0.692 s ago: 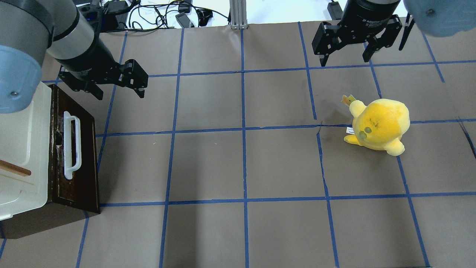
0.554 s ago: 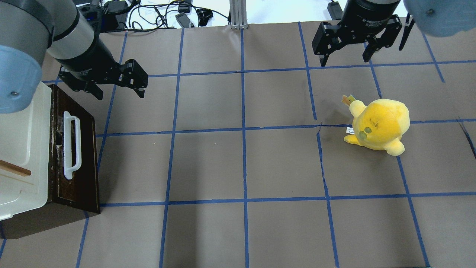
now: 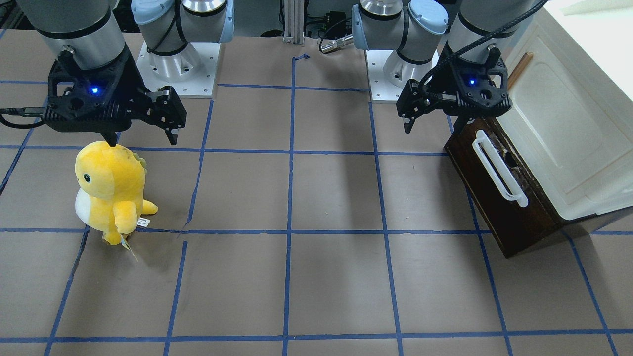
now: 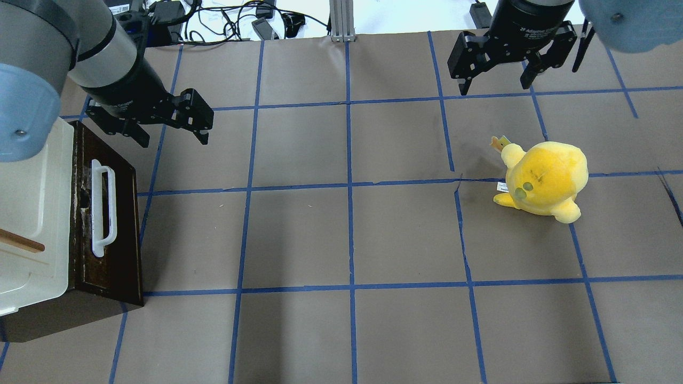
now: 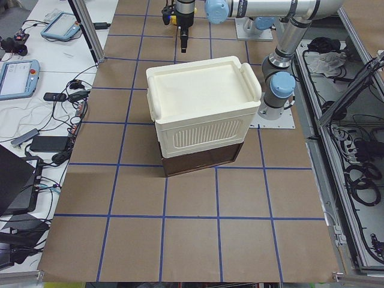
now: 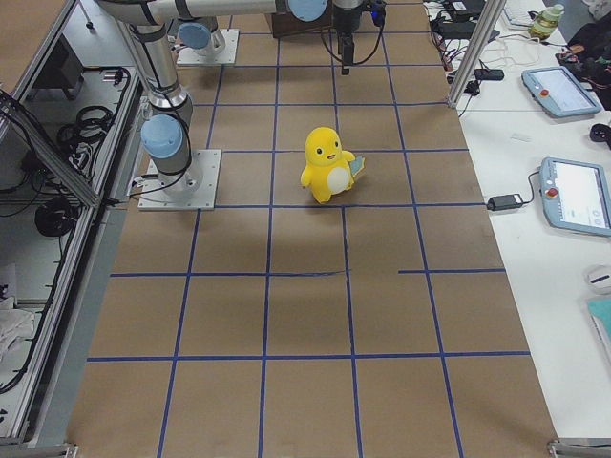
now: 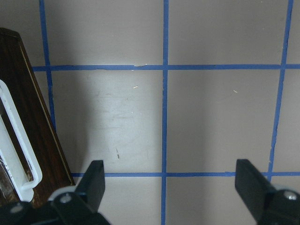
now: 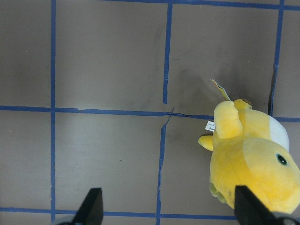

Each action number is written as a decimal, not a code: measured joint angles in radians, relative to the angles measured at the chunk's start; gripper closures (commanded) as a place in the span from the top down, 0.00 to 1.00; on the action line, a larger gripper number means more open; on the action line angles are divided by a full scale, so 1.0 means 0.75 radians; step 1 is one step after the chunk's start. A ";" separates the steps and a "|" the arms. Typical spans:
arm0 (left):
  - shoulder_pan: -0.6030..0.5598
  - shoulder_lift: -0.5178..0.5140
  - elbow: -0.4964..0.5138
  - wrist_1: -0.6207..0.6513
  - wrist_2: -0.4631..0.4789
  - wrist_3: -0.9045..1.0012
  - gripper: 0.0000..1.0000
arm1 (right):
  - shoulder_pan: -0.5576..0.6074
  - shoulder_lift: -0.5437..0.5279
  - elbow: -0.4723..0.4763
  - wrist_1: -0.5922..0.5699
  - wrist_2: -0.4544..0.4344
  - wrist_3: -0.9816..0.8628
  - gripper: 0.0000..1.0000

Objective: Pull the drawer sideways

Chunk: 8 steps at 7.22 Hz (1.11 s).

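The dark brown drawer (image 4: 114,234) sits shut in the cream-white cabinet (image 4: 32,213) at the table's left edge, its white bar handle (image 4: 101,208) facing the table's middle. It also shows in the front view (image 3: 494,207) and at the left of the left wrist view (image 7: 28,112). My left gripper (image 4: 173,140) is open and empty, hovering just beyond the drawer's far corner, apart from the handle (image 7: 18,140). My right gripper (image 4: 494,88) is open and empty at the far right.
A yellow plush toy (image 4: 541,178) stands on the right half of the table, just in front of my right gripper (image 3: 142,140). A thin wooden handle sits on the cabinet's front, above the drawer. Blue tape lines grid the brown table cover.
My left gripper has barely moved. The right arm, the drawer and the plush have not moved.
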 measured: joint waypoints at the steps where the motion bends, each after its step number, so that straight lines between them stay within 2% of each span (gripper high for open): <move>1: 0.003 -0.007 -0.001 0.002 0.001 0.000 1.00 | 0.000 0.000 0.000 0.000 0.000 0.001 1.00; 8: 0.010 -0.039 -0.003 0.037 0.008 -0.017 1.00 | 0.000 0.000 0.000 0.000 0.001 0.001 1.00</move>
